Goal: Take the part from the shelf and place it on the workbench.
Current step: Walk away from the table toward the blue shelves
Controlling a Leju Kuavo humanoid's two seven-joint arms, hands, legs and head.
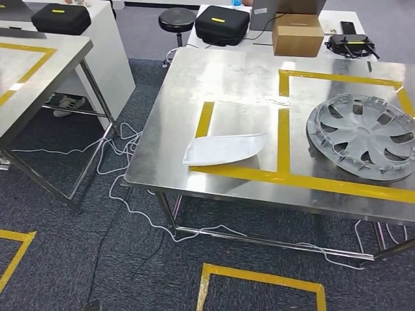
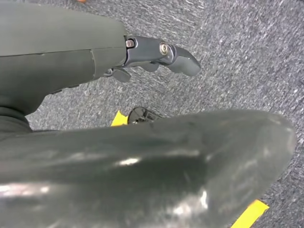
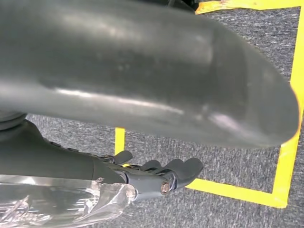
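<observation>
1. In the head view a steel surface (image 1: 161,129) fills the centre and right of the frame, marked with squares of yellow tape (image 1: 283,139).
2. A flat white part (image 1: 224,148) lies on that surface, low in the taped square at centre frame, its lower edge over the tape line.
3. A grey wheel cover (image 1: 366,134) lies in the neighbouring taped square at the right edge, well apart from the white part.
4. At the top of the frame sit a cardboard box (image 1: 297,34) and a black case (image 1: 222,23); a black stool (image 1: 176,19) stands left of them.
5. White cable (image 1: 120,146) trails over the grey carpet below the surface.
6. In the left wrist view the left hand (image 2: 143,85) hangs over carpet, fingers (image 2: 181,59) stretched out straight, holding nothing.
7. In the right wrist view the right hand (image 3: 150,142) hangs over a taped floor square, fingers (image 3: 183,170) extended and empty.
</observation>
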